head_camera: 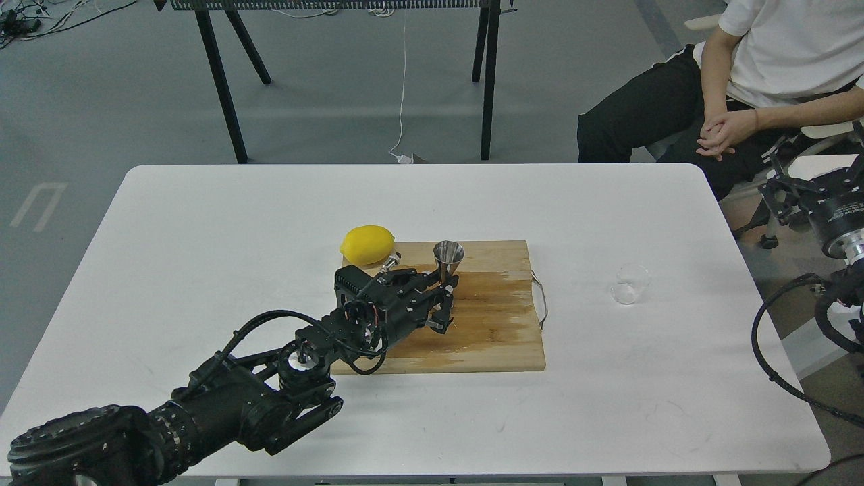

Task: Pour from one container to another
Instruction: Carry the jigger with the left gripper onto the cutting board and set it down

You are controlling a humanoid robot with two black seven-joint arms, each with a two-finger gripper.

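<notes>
Left gripper [445,305] hovers over the wooden cutting board [499,337], fingers spread, holding nothing, just beside the steel jigger [448,259]. Clear glass cup [630,283] stands off the board's handle side, well apart. Right gripper's state: open.

left pincer [442,307] hides the jigger's [448,254] lower cone; right arm [827,223] cut off.

Shiny steel jigger [448,260], clear glass cup [630,284], wood board [493,317] w/ glossy wet patches
</notes>
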